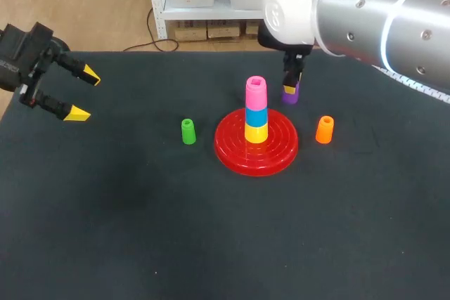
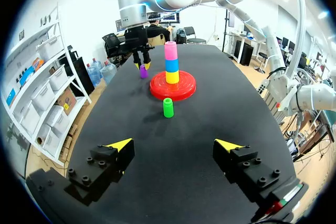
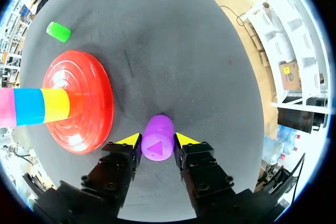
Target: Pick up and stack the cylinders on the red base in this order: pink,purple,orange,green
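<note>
one upright purple cylinder (image 3: pixel 157 144), axis vertical, pinched by right tool (image 3: pixel 157 139); left tool (image 2: pixel 174 144) spread

Pink cylinder (image 1: pixel 256 90) atop red base (image 1: pixel 232 151) stack, purple cylinder (image 1: pixel 290 94), orange cylinder (image 1: pixel 324 130), green cylinder (image 1: pixel 188 132) nearby

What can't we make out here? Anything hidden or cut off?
- Head view: right gripper's fingertips cover the purple cylinder's top.
- Right wrist view: pink cylinder cut off by the rim.
- Purple cylinder lifted or standing: unclear; underside hidden close up, too small in left wrist view.
- Orange cylinder: absent from both wrist views.
</note>
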You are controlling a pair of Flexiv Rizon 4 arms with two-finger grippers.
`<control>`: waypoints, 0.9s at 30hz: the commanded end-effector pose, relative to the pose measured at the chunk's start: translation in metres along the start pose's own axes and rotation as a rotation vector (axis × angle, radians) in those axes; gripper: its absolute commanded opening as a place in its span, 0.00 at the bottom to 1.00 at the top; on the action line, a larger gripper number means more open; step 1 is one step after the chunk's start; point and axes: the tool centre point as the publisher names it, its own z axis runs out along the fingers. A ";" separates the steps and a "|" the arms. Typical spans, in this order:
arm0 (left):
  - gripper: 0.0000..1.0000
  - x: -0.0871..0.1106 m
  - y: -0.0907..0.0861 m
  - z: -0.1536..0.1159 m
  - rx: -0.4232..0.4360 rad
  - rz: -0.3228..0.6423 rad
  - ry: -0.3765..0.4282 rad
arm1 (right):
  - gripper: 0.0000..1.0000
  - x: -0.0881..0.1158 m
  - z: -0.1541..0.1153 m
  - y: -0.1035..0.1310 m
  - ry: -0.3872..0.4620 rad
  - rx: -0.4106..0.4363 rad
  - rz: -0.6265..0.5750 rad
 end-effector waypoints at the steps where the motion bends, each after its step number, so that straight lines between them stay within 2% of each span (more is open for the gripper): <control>1: 1.00 0.000 -0.001 0.000 -0.003 0.001 0.001 | 0.00 0.004 -0.004 0.000 -0.010 0.002 0.001; 6: 1.00 0.000 -0.001 0.000 -0.003 0.001 0.001 | 0.00 0.003 -0.015 0.000 -0.015 0.017 0.002; 11: 1.00 0.000 -0.001 0.000 -0.003 0.001 0.001 | 0.00 0.003 -0.039 0.005 -0.032 0.035 -0.002; 14: 1.00 0.000 -0.001 0.000 -0.003 0.001 0.001 | 0.00 0.002 -0.063 0.011 -0.022 0.070 0.007; 22: 1.00 0.000 -0.001 0.000 -0.003 0.001 0.001 | 0.00 0.003 -0.137 0.028 -0.123 0.117 0.032; 27: 1.00 0.000 -0.001 0.000 -0.003 0.001 0.001 | 0.00 0.001 -0.170 0.044 -0.124 0.142 0.031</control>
